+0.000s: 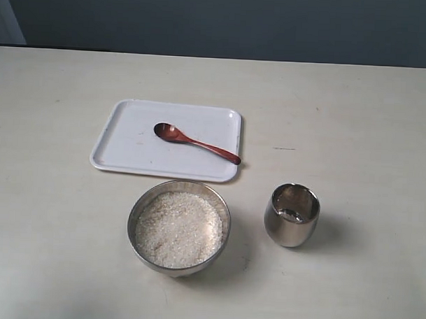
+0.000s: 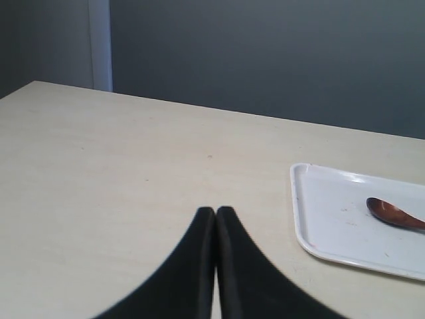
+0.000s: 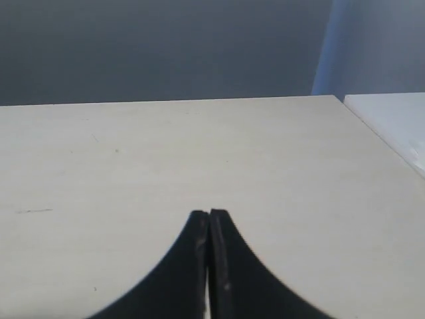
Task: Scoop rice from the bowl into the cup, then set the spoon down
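Observation:
A wide steel bowl (image 1: 143, 205) near the front of the table holds a heap of white rice (image 1: 178, 228). To its right stands the small rounded steel cup (image 1: 291, 215). The reddish-brown wooden spoon (image 1: 196, 143) lies on a white tray (image 1: 126, 146) behind the bowl, head to the left. In the left wrist view the spoon head (image 2: 393, 214) shows on the tray (image 2: 325, 219). My left gripper (image 2: 216, 210) is shut with nothing in it, over bare table beside the tray. My right gripper (image 3: 209, 212) is shut and empty too, above bare tabletop. Neither gripper appears in the exterior view.
The table (image 1: 368, 123) is pale cream, with a dark wall behind its far edge. In the right wrist view a white surface (image 3: 395, 119) lies past the table's corner.

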You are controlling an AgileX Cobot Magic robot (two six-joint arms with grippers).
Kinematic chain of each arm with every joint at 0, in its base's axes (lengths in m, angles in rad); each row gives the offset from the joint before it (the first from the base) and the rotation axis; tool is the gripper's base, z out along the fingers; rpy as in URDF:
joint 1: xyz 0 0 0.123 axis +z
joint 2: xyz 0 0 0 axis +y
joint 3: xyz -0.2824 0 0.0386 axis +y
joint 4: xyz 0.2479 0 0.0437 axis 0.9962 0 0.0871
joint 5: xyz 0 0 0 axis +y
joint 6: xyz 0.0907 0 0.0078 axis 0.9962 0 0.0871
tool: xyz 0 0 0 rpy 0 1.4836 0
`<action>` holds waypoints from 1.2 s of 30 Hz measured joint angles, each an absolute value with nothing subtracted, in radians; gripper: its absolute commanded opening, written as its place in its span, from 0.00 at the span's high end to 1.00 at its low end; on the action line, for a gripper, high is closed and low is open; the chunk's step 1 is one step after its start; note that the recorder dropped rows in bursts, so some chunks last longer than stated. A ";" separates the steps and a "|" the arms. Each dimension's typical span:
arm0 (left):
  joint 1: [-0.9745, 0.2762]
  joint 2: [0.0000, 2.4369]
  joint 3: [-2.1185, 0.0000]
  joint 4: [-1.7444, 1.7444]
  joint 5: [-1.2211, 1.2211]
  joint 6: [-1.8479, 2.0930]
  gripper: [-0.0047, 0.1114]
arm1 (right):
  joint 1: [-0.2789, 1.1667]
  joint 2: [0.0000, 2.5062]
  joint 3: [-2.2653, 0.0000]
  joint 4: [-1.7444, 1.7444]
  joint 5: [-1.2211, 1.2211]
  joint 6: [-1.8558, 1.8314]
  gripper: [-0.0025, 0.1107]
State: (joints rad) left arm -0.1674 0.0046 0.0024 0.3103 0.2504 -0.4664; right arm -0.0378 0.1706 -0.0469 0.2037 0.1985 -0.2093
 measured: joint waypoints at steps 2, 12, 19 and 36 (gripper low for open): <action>-0.167 0.005 0.002 0.310 0.250 -0.466 0.96 | -0.068 0.085 -0.013 0.227 0.222 -0.209 0.99; -0.167 0.005 0.002 0.310 0.250 -0.466 0.96 | -0.156 0.007 -0.008 0.270 0.338 -0.209 0.99; -0.167 0.005 0.002 0.310 0.250 -0.466 0.96 | -0.157 0.007 -0.008 0.275 0.339 -0.205 0.99; -0.167 0.005 0.002 0.310 0.250 -0.466 0.96 | -0.157 0.007 -0.008 0.129 0.339 -0.020 0.99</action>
